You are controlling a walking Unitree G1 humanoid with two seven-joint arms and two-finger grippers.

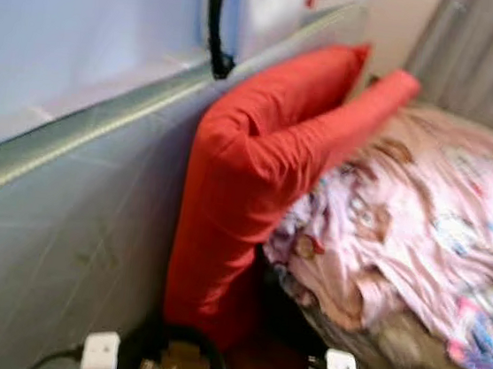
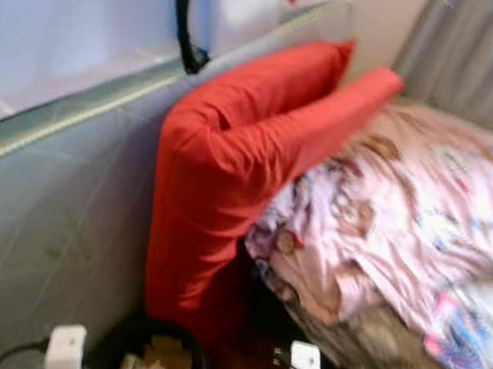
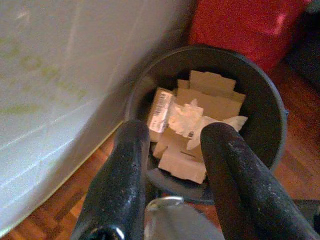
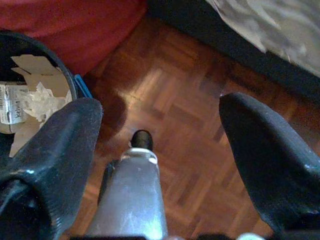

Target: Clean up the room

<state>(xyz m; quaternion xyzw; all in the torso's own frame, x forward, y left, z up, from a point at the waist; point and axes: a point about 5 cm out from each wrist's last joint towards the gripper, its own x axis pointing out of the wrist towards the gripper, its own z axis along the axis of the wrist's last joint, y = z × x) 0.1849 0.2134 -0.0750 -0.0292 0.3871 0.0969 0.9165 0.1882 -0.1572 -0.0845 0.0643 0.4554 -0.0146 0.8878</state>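
Bin [image 1: 175, 355] sits nearest you at the foot of the red cushion [image 1: 247, 176], bed [image 1: 418, 240] alongside. Left wrist: your left gripper [image 3: 172, 150], fingers narrowly apart, hangs over cardboard scraps [image 3: 200, 125] in the bin. Right wrist: your right gripper [image 4: 160, 135], fingers wide, above wood floor [image 4: 185, 100].

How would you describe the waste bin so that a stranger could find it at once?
Start at the bed, then go to the tall red cushion at its head. At the cushion's foot stands the round black bin, holding cardboard and crumpled paper.
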